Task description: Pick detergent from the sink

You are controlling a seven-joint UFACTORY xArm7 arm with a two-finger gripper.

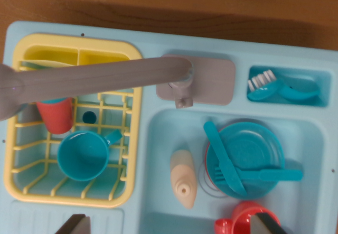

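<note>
Cream detergent bottle (pixel 184 178) lies free in the sink (pixel 158 139) between spread jaws, so this is the approach; next, descend and pinch it.

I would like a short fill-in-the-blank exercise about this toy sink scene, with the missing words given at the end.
1. The detergent bottle lies in the sink basin, on the wrist view's ______ of the stacked plates.
2. The teal fork and knife rest on top of the ______.
3. The teal cup sits inside the yellow ______.
4. The brush lies in a small compartment on the wrist view's ______ of the faucet.

Missing words: left; plates; rack; right
</note>
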